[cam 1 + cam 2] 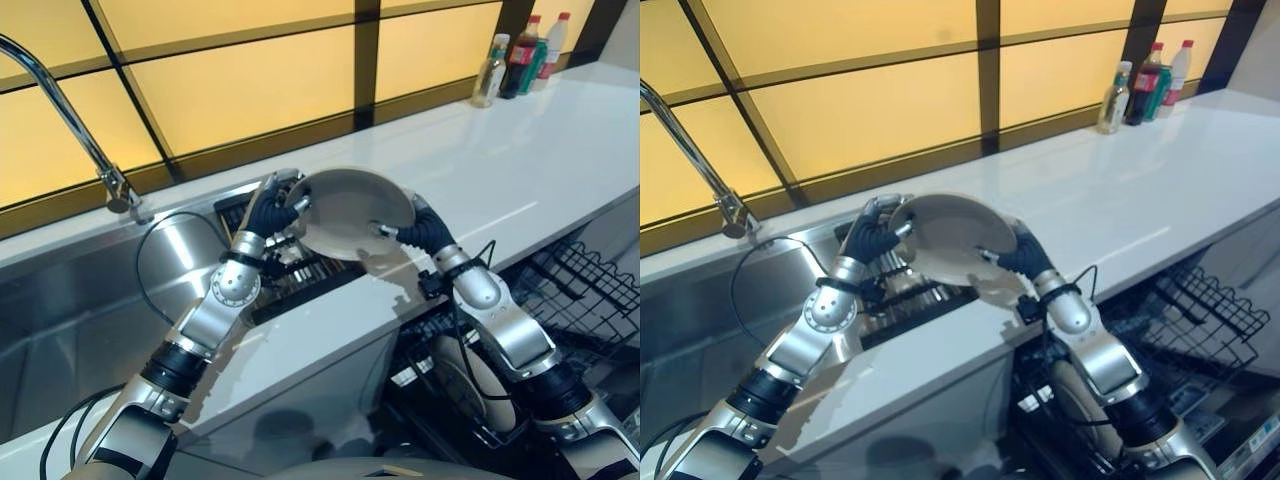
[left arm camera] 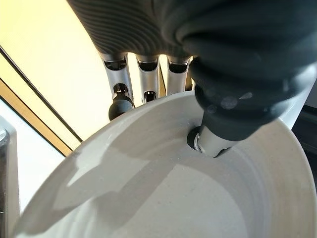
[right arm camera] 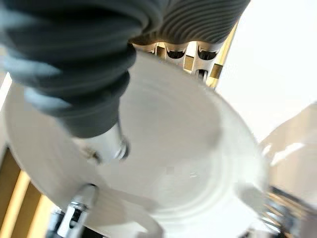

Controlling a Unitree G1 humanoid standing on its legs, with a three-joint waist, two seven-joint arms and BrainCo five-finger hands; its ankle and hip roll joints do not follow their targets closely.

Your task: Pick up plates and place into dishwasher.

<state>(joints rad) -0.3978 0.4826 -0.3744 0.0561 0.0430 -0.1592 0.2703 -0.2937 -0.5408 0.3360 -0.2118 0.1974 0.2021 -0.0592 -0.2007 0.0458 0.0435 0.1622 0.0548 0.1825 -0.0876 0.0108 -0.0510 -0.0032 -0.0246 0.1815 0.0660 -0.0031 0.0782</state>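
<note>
The left hand holds one pale grey plate (image 1: 352, 212) in the air above the white bench (image 1: 520, 170), just over the inner edge of the sink (image 1: 60, 300) and the dark dish rack (image 1: 290, 265) that sits in it. The plate is tilted, its hollow face turned toward the robot and slightly up.

The left hand (image 1: 272, 212) grips the plate's left rim: in the left wrist view its thumb (image 2: 213, 141) presses on the inner face while the fingers (image 2: 121, 101) curl behind the rim, so it is clenched on the plate. The right hand (image 1: 415, 228) is closing on the right rim; in the right wrist view the thumb (image 3: 106, 144) lies on the plate's face and the fingers reach past the far edge, not yet clenched on it.

A curved chrome faucet (image 1: 70, 120) rises at the far left of the sink. At the far end of the bench, against the amber window panels (image 1: 250, 80), stand several bottles (image 1: 515, 60). Below the bench on the right, the open dishwasher's black wire rack (image 1: 570, 290) is pulled out, with a pale plate (image 1: 470, 375) already standing on edge in the lower basket beneath the right arm.
</note>
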